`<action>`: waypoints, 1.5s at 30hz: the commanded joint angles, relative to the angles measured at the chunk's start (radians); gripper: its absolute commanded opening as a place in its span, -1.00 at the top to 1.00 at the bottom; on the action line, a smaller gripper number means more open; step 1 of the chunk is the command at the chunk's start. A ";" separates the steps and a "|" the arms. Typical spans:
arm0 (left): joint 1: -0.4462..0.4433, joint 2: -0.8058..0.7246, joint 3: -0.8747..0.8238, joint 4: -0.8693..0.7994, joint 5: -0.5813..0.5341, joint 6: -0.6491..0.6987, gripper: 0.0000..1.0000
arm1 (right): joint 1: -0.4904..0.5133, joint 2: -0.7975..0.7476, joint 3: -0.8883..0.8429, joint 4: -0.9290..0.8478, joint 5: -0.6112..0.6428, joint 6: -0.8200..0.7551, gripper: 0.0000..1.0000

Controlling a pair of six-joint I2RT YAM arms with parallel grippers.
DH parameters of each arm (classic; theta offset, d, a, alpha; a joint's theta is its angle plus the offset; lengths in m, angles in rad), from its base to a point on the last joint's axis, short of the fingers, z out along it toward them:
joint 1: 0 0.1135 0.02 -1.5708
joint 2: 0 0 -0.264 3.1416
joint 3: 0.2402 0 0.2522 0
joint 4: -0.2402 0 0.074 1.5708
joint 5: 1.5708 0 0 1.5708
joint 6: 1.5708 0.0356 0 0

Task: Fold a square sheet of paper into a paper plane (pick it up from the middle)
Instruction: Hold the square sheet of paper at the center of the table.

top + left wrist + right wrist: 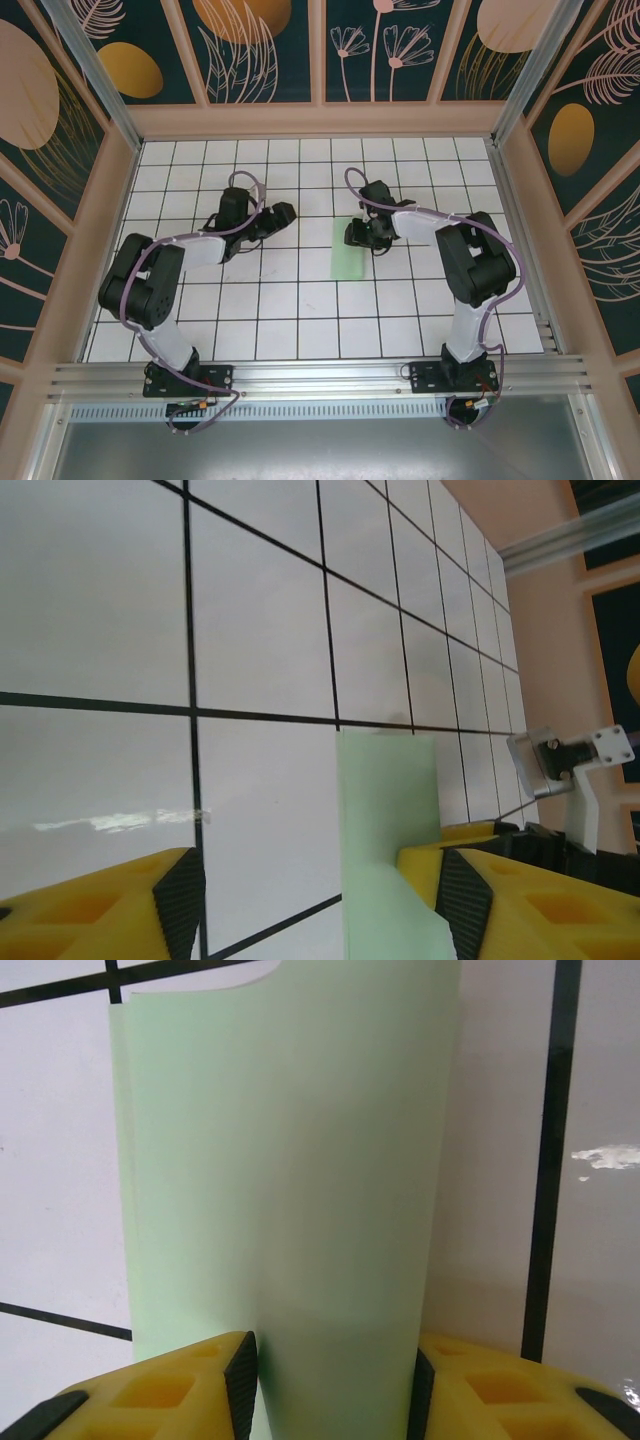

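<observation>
The square sheet of paper (350, 258) is pale mint green and lies folded into a strip one tile wide near the table's middle. My right gripper (362, 238) is at the strip's far right end. In the right wrist view the paper (300, 1160) bows up between the black pads, and the right gripper (328, 1380) is shut on it, a pad against each side. My left gripper (285, 213) hovers left of the strip. In the left wrist view the left gripper (315, 890) stands open, with the paper (385, 800) reaching down beside its right finger (455, 900) and nothing pinched.
The table (300, 310) is white with a black grid, and wooden walls (320, 122) enclose it at the back and sides. The right arm's white camera bracket (565, 760) shows past the strip. A metal rail (320, 375) runs along the near edge.
</observation>
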 commanded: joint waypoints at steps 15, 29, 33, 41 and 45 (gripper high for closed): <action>-0.124 0.173 0.149 0.025 0.066 -0.023 -0.03 | -0.005 0.134 0.000 -0.014 -0.024 -0.042 0.01; -0.185 0.269 0.247 -0.022 0.056 -0.016 0.34 | 0.012 0.174 0.001 -0.029 0.027 -0.017 -0.05; -0.188 0.284 0.260 -0.031 0.050 -0.016 0.47 | 0.018 0.185 0.004 -0.036 0.032 -0.020 -0.04; -0.189 0.307 0.276 -0.043 0.056 -0.015 0.57 | 0.020 0.192 -0.001 -0.041 0.040 -0.049 0.01; -0.190 0.313 0.278 -0.043 0.062 -0.016 0.59 | 0.021 0.195 -0.001 -0.036 0.035 -0.051 0.01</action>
